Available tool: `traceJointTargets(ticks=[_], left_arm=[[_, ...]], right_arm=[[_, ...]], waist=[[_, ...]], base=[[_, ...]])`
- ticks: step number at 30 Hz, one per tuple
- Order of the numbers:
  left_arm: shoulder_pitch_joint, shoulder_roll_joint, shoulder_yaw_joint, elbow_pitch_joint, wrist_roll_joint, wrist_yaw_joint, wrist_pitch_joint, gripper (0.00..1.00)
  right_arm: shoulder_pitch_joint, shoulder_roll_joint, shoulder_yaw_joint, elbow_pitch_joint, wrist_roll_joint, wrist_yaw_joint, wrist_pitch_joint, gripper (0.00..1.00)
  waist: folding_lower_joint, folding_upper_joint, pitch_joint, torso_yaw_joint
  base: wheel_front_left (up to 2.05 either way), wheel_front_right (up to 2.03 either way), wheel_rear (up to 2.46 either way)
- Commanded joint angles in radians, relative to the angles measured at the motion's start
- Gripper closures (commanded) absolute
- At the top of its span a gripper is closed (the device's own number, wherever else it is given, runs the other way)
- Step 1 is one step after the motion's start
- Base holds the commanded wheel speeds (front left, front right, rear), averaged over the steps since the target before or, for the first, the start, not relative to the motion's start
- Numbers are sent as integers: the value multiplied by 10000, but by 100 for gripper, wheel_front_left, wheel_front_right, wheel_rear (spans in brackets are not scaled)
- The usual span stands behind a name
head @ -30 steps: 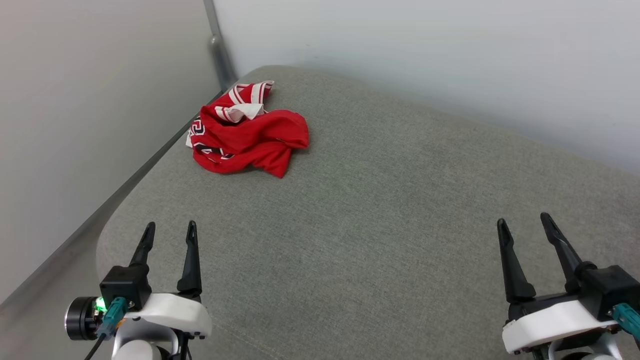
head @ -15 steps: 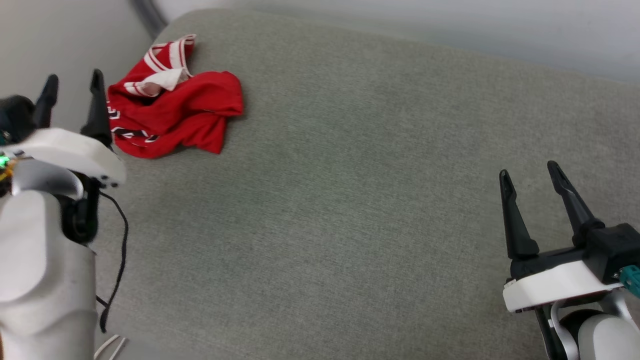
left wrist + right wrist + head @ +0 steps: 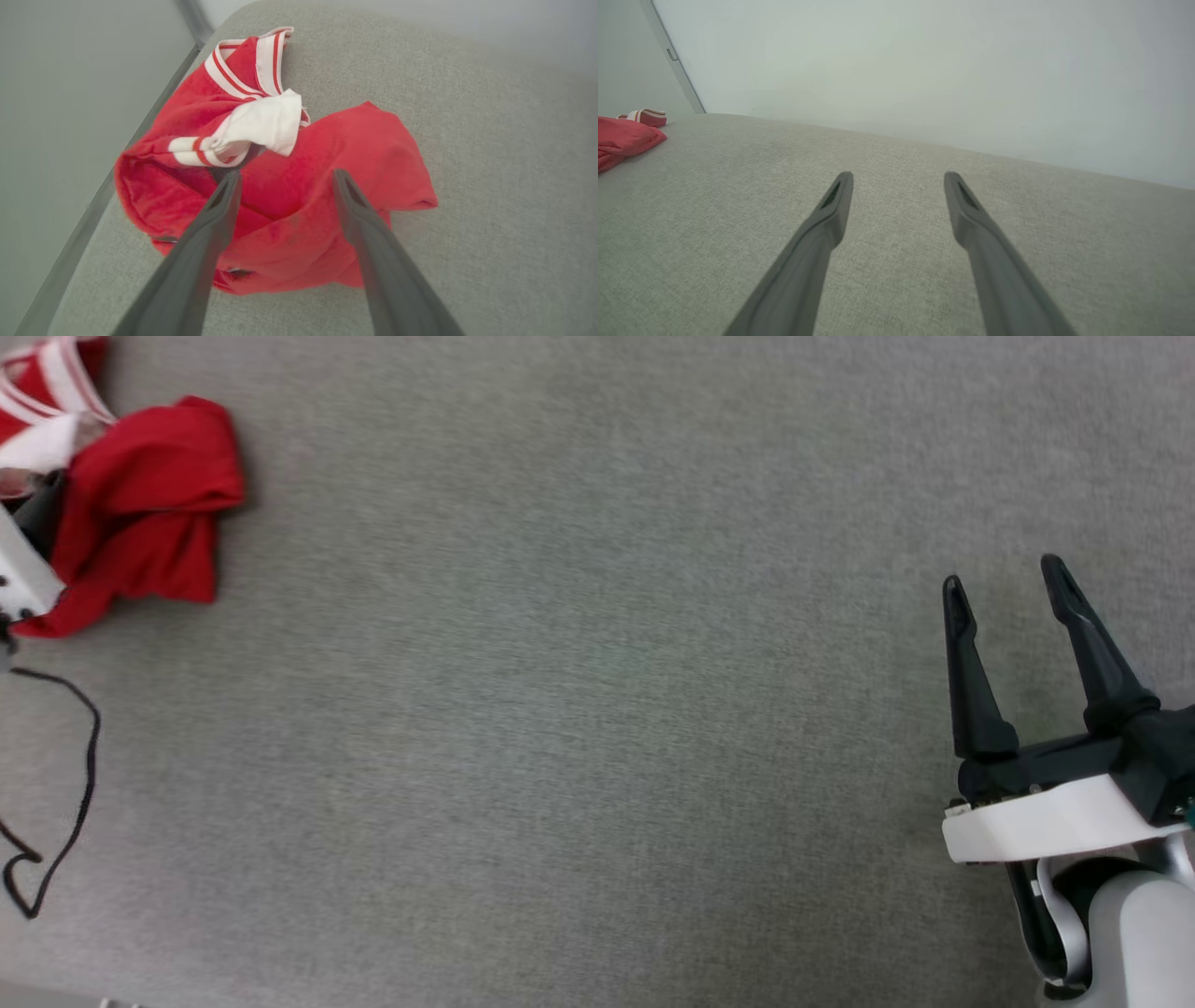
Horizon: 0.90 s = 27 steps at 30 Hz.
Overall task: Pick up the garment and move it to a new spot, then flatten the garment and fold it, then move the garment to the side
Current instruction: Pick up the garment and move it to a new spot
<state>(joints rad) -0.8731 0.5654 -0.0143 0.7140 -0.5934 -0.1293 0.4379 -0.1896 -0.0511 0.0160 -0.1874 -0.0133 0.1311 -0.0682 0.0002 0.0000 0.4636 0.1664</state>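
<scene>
The garment, a red shirt with white striped trim, lies crumpled at the far left of the grey cushion. In the left wrist view the garment sits right under my left gripper, whose fingers stand apart just above the red cloth with nothing between them. My right gripper hovers open over bare cushion at the lower right, far from the shirt. The right wrist view shows my right gripper open, with the garment at the left edge.
The grey cushion spreads wide between the shirt and the right arm. A thin black cable hangs over the cushion at the left edge. The cushion's left edge borders a pale wall, and another wall rises behind.
The head camera has tilted down and swung right, so the shirt sits at the picture's left edge. My left arm has reached forward over the shirt. The right gripper stays open.
</scene>
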Motion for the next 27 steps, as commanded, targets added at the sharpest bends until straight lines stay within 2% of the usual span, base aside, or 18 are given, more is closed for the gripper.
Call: traceJointTargets(ticks=[1, 7, 13, 14, 15, 16, 21, 22, 23, 27], left_arm=[[-116, 40, -37, 77, -50, -18, 73, 0], [-302, 510, -387, 1314, -1053, -9, 928, 0], [-35, 269, -790, 2521, -1370, -2, 1798, 0], [-41, 269, -843, 2684, -1345, -2, 1879, 33], [-58, 309, -869, 2757, -1267, 1, 1711, 82], [-90, 283, -862, 2862, -1281, 5, 1619, 100], [-456, 450, -1045, 2893, -959, 2, 706, 100], [-565, 534, -1067, 2837, -865, 1, 398, 100], [-834, 697, -1204, 2694, -637, -2, -440, 100], [-1043, 760, -1405, 2581, -276, -4, -1630, 100]], right_arm=[[-180, 17, 14, -42, -56, -5, -34, 0], [-397, 18, 47, -141, 7, -5, -34, 0], [-380, 18, 39, -148, 102, -5, 0, 0], [-396, 18, 47, -150, 102, -5, 12, 0], [-411, 18, 56, -154, 112, -6, 9, 0], [-410, 18, 59, -143, 121, -5, 6, 0], [-290, 18, 46, -36, 214, -5, -38, 0], [-259, 18, 48, 4, 247, -6, -54, 0], [-157, 18, 71, 142, 354, -5, -130, 0], [-10, 18, 71, 379, 543, -6, -282, 0]], waist=[[-2, 0, 448, -403], [-2, 0, 1080, -855], [-2, 0, 1124, -960], [-2, 0, 1103, -971], [-2, 0, 1074, -979], [-2, 0, 1025, -980], [-2, 0, 667, -915], [-2, 0, 577, -891], [-2, 0, 214, -819], [-2, 0, -403, -724]], base=[[0, 0, 0], [0, 0, 0], [0, 0, 0], [0, 0, 0], [0, 0, 0], [0, 0, 0], [0, 0, 0], [0, 0, 0], [0, 0, 0], [0, 0, 0]])
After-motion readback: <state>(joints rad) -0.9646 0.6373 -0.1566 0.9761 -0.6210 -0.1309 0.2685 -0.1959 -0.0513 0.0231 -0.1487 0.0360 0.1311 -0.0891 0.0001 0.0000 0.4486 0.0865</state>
